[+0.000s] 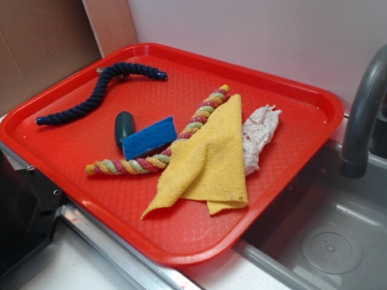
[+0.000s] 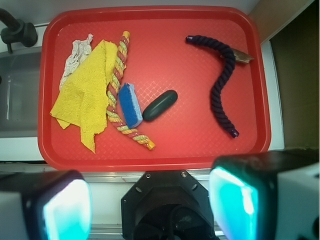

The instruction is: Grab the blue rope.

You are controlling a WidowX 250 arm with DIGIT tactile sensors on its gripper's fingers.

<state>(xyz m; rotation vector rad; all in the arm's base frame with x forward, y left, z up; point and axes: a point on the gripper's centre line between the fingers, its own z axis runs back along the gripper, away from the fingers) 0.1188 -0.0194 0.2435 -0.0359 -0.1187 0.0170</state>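
The blue rope (image 1: 94,95) is a dark navy twisted rope that lies in a wavy line at the far left of the red tray (image 1: 181,241). In the wrist view the blue rope (image 2: 222,85) lies at the tray's right side, one end over a small brown piece. My gripper (image 2: 152,205) is open and empty, high above the tray's near edge, well apart from the rope. Its two fingers (image 2: 65,210) show at the bottom of the wrist view. The gripper does not show in the exterior view.
On the tray lie a pastel multicoloured rope (image 1: 163,142), a flat blue sponge (image 1: 149,138), a dark green oval object (image 1: 124,128), a yellow cloth (image 1: 208,157) and a crumpled white rag (image 1: 260,136). A sink (image 1: 329,241) with a grey tap (image 1: 363,109) is at the right.
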